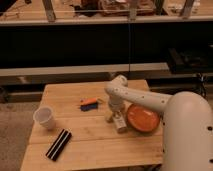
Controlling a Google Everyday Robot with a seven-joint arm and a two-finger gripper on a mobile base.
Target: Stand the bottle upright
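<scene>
The bottle [120, 124] is a small cream shape on the wooden table [85, 155], just left of an orange plate. It seems to lean or lie, with its pale end toward the front. My gripper [115, 116] comes down from the white arm [145, 100] right at the bottle's upper end and hides part of it.
An orange plate [143, 118] lies right of the bottle. A flat orange-and-blue object [90, 104] lies just left of the gripper. A white cup [45, 118] stands at the left edge. A black striped bar [58, 144] lies at the front left. Dark shelving runs behind the table.
</scene>
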